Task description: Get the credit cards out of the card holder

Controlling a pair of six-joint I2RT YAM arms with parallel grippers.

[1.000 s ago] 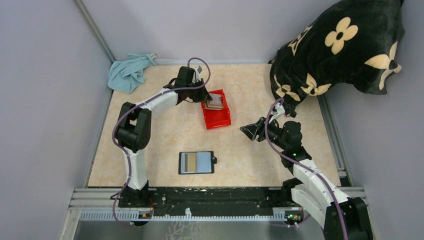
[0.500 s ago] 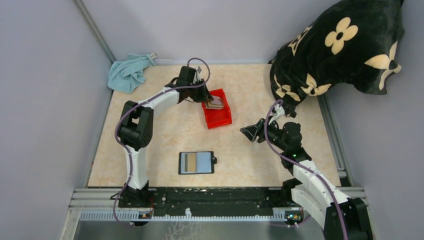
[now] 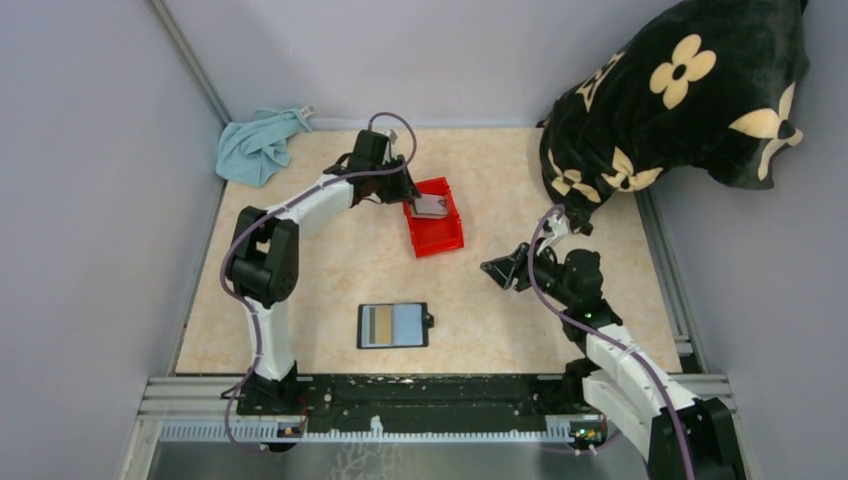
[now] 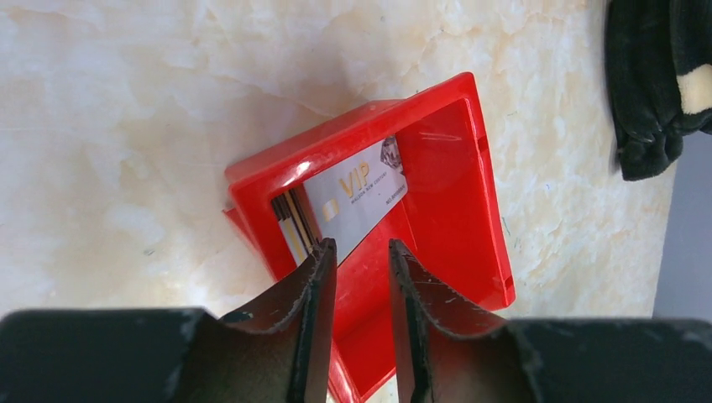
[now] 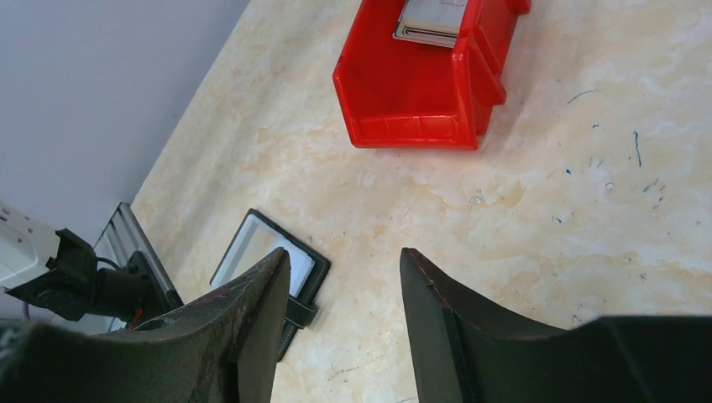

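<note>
Tabletop [image 3: 330, 270] of beige marbled laminate, grey walls on three sides.

Left gripper [image 4: 361, 248]: jaws parted a little, nothing between them. It hangs over the far-left part of the red bin [image 4: 353, 117]. A small stack of credit cards [image 4: 357, 197] lies directly under the tips, leaning in the bin's left corner, with a silver "VIP" card on top.

Right gripper [image 5: 344, 256]: jaws spread, nothing held, poised above bare table to the right of centre.

Card holder [image 3: 393, 325]: lies open and flat near the front edge, between the two arm bases, well apart from the bin. Its long axis runs left to right in the top view. A tan card [image 3: 378, 324] shows in its left half. I cannot tell whether the grey-blue panel beside it is a card or lining.

Key relation: the holder sits toward the bases from both grippers. From the right gripper it lies down and to the left, and from the left gripper almost straight back. Judgement: the right gripper looks slightly nearer. The left must first clear the bin.
</note>
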